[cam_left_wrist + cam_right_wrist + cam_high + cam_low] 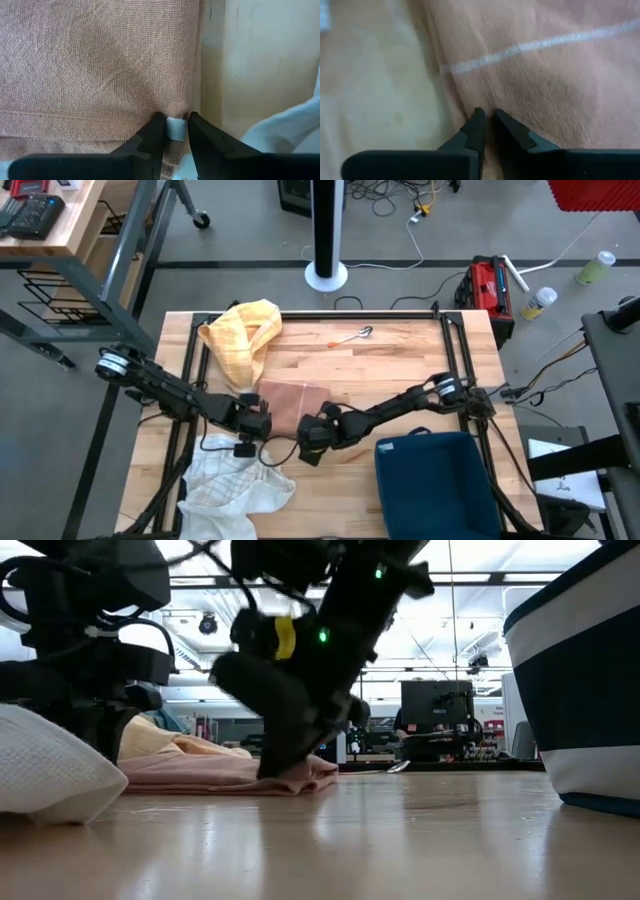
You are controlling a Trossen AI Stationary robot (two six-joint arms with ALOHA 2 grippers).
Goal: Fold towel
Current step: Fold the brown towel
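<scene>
**Towel fold: both grippers at the near edge**

My left gripper [175, 131] stood narrowly parted, a pale tag on the towel [292, 402] edge between its tips. My right gripper [486, 122] was nearly closed, tips on the cloth; whether it pinched any I could not tell. The towel lay flat mid-table [400, 370], one gripper at each near corner, I judged to lay the fold square.
</scene>
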